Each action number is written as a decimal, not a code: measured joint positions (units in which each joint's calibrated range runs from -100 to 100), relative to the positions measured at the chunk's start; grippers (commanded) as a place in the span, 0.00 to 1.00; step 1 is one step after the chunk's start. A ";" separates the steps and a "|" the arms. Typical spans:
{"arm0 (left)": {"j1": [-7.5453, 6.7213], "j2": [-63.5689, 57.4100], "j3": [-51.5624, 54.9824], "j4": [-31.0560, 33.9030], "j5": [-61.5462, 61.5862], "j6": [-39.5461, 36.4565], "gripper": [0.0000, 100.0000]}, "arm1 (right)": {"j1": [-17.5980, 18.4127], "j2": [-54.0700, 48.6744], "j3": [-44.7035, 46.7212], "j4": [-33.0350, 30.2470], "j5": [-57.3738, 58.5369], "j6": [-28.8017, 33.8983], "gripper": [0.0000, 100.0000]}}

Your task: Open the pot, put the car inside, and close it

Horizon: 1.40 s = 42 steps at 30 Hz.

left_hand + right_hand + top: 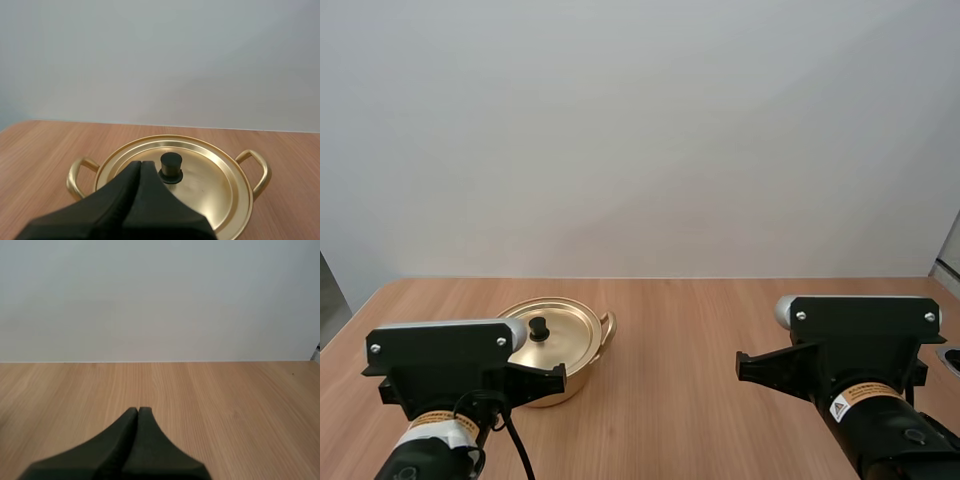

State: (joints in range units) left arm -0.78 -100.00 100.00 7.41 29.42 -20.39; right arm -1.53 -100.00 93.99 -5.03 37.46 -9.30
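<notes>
- Table (700,340): wooden, running wide from 9 to 3 o'clock. Its far edge is meeting a plain wall (640,130) at 12 o'clock, and its left edge is slanting away at 9 o'clock. Bare wood is lying open from the centre out to 3 o'clock.
- Right arm (860,350): standing at 4 o'clock in the high view, well apart from the pot.
- Left arm (445,365): standing at 8 o'clock, its head overlapping the pot's near side.
- Pot (563,385): gold, sitting upright left of centre, clear of the far edge.
- Lid (210,180): lying flat, closing the pot.
- Left gripper (140,164): fingers are pressing together as one wedge, holding nothing. The tip is showing just beside the knob; contact cannot be told.
- Right gripper (138,410): fingers are likewise pressing together, gripping nothing, and pointing over bare wood toward 12 o'clock.
- Handles (257,170): sticking out at the lid's 3 and 9 o'clock, so the pot's long axis is running across the left gripper's line.
- Knob (171,167): black, standing upright at the lid's centre.
- Labels (855,398): orange-yellow bands are wrapping both arms. The right one is carrying a warning triangle, and the writing is too small to read.
</notes>
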 measured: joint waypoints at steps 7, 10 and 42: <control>0.00 0.00 0.00 0.00 0.00 0.00 0.00 | 0.00 0.00 6.01 0.33 -7.44 0.00 0.00; 0.00 0.00 0.00 0.00 0.00 0.00 0.00 | 0.00 0.00 6.01 0.81 -7.44 0.00 0.00; 0.00 0.00 0.00 0.00 0.00 0.00 0.00 | 0.00 0.00 6.01 3.91 -6.69 0.00 0.00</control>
State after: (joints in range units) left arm -0.78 -100.00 100.00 7.41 29.42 -20.39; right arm -1.53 -100.00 100.00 -1.12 30.76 -9.30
